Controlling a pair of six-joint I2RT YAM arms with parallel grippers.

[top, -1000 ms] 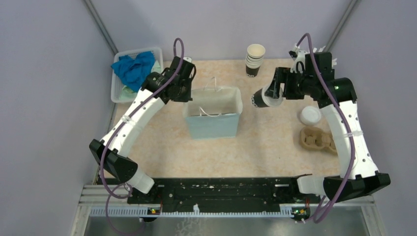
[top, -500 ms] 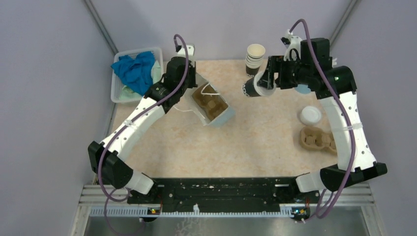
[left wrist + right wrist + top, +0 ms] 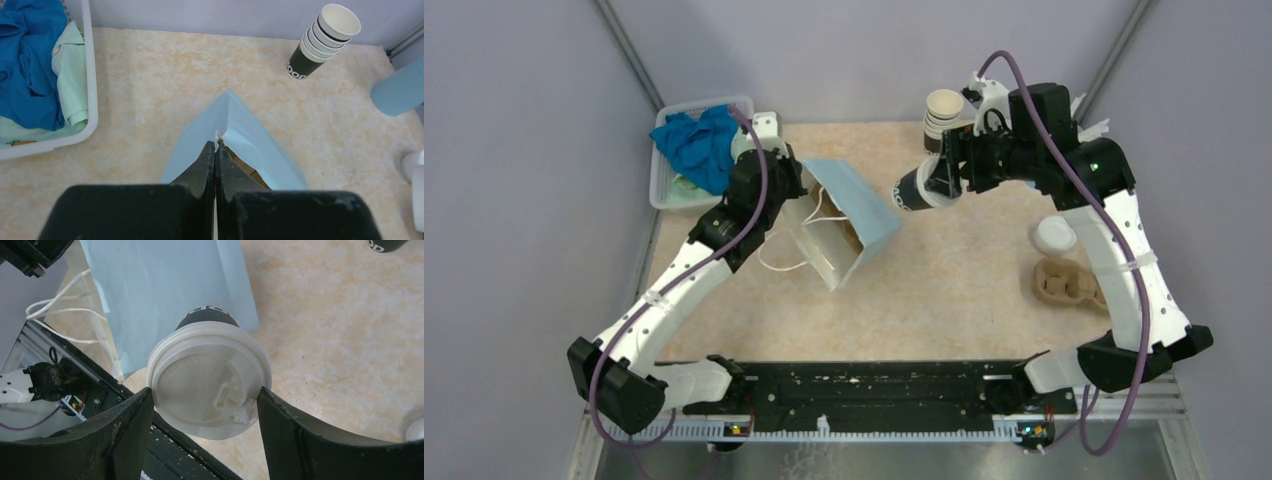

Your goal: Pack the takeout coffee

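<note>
Right wrist view, right gripper (image 3: 204, 407): jaws spread wide, one finger on each side of the white sip lid, grasping the takeout coffee (image 3: 207, 385) by the lid's rim.
Takeout coffee: held in the air and tipped onto its side, lid facing the camera, dark cup body pointing away toward the pale blue paper bag (image 3: 170, 295).
Left wrist view, left gripper (image 3: 215, 150): clenched tight, the two fingertips pinching the top edge of the paper bag.
Paper bag: tilted over in the top view, one blue side turned up, mouth facing the left arm; white cord handles hang loose at the mouth, and something brown and cardboard-like shows inside. Whether its lower corner touches the counter (image 3: 954, 310) cannot be told.
Cup to bag: the cup's base is near the bag's upturned side, apart from it.
Stack of cups (image 3: 942, 118): upright at the counter's far edge, behind the right gripper.
Loose lid (image 3: 1054, 236): flat on the counter by the right arm.
Cup carrier (image 3: 1069, 283): just beside the loose lid, nearer the arm bases.
Basket (image 3: 664, 190): far left corner, holding a blue cloth (image 3: 696, 143).
</note>
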